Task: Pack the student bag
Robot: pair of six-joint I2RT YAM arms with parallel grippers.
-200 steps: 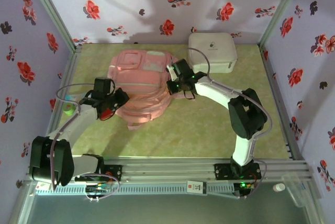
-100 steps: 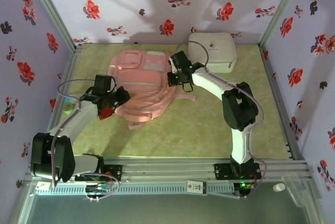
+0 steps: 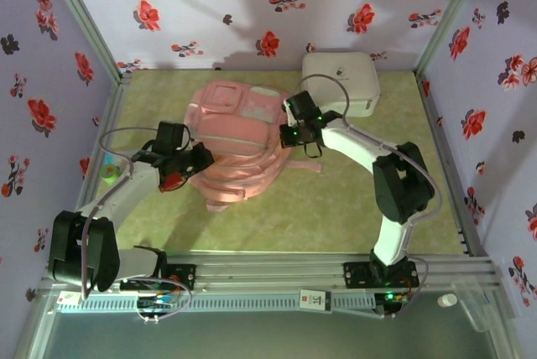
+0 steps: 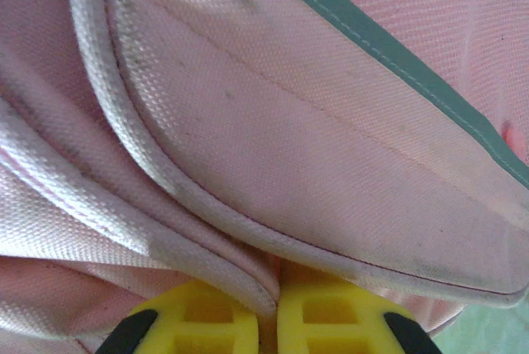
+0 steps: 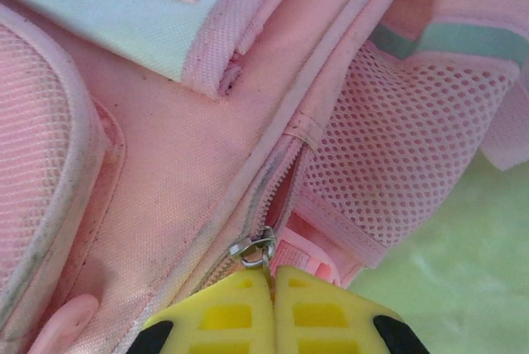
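The student bag [image 3: 239, 137] lies flat at centre-left of the top view, front pockets up, long axis running from upper to lower frame. My left gripper [image 4: 277, 314] is clenched on a piped fabric fold [image 4: 186, 201] at its lower left. My right gripper [image 5: 271, 286] pinches the zipper pull [image 5: 254, 250] on its right side. A white hard case [image 3: 340, 82] sits near the bag, upper right.

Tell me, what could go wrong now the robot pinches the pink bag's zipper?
The right gripper pinches just the tip of the small zipper pull, so it might slip off. The left gripper holds only a thin fabric edge of the student bag; if that slips, the whole bag may slide instead of unzipping.
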